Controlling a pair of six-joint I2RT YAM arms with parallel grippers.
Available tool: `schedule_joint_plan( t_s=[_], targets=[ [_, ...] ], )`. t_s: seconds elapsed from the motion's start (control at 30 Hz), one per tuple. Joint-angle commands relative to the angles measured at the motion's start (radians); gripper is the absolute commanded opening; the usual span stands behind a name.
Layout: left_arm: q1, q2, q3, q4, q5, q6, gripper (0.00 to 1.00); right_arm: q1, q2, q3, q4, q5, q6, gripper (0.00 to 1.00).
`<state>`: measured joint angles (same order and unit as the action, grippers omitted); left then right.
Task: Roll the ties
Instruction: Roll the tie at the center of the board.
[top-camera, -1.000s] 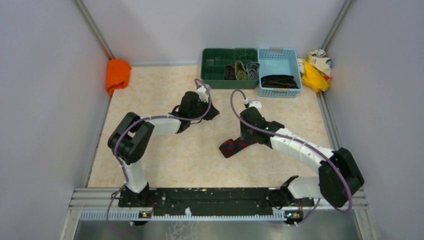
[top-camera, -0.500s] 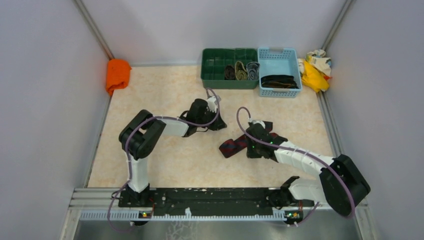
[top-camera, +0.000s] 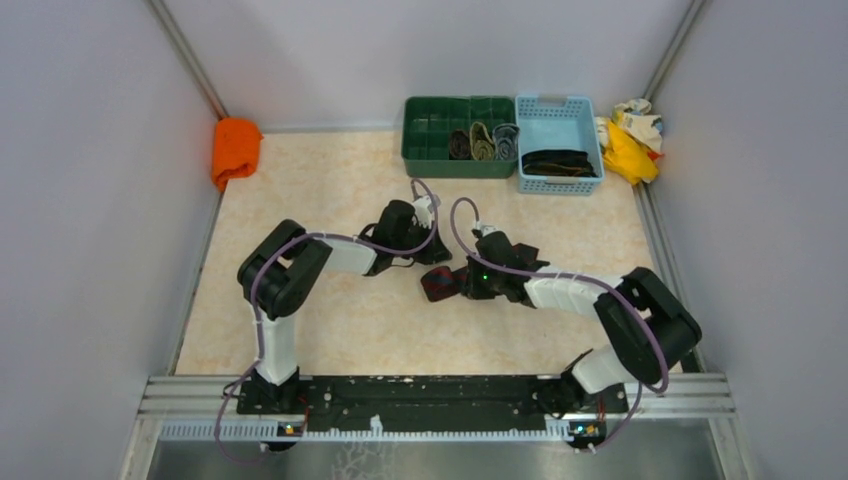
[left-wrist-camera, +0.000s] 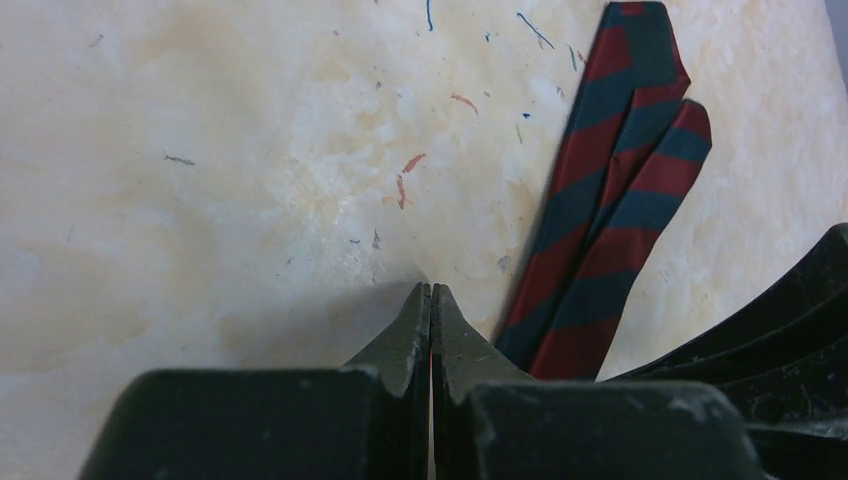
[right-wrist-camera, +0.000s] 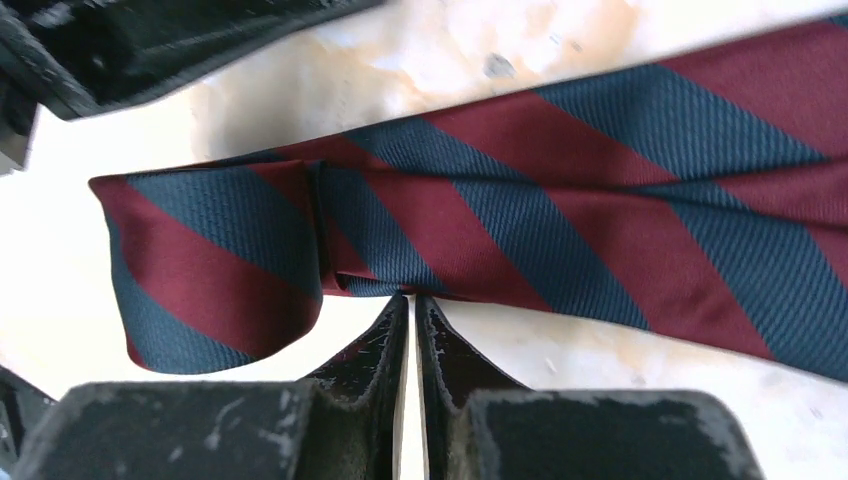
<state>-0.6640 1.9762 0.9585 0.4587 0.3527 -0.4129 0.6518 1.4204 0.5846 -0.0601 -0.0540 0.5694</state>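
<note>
With three rolled ties (top-camera: 483, 143) in the green tray (top-camera: 428, 128), my right pincer (right-wrist-camera: 411, 300) pinches the striped tie (right-wrist-camera: 560, 210) at its first fold on the surface (top-camera: 330, 320), left pincer (left-wrist-camera: 431, 290) shut and empty beside it: rolling barely begun.

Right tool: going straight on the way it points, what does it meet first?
The striped tie: its near edge lies right at the tips of the right tool, next to the folded end. Whether they already touch it is unclear.
</note>
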Motion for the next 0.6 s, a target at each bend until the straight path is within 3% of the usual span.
schedule_joint_plan(
  t_s=[0.0, 0.13, 0.27, 0.47, 0.57],
  targets=[
    [0.037, 0.009, 0.023, -0.099, -0.057, 0.049, 0.0, 0.008, 0.102, 0.02, 0.038, -0.054, -0.014, 0.07],
    [0.086, 0.01, 0.046, -0.144, -0.085, 0.082, 0.0, 0.01, 0.167, 0.063, 0.052, -0.046, -0.026, 0.07],
    [0.117, -0.006, 0.075, -0.202, -0.202, 0.107, 0.0, 0.017, 0.14, 0.08, 0.022, -0.008, -0.048, 0.08],
    [0.152, -0.147, 0.034, -0.226, -0.464, 0.025, 0.0, 0.163, 0.004, 0.192, -0.205, 0.296, -0.101, 0.12],
    [0.173, -0.322, -0.047, -0.242, -0.539, -0.043, 0.0, 0.258, -0.042, 0.263, -0.287, 0.434, -0.107, 0.25]
  ],
)
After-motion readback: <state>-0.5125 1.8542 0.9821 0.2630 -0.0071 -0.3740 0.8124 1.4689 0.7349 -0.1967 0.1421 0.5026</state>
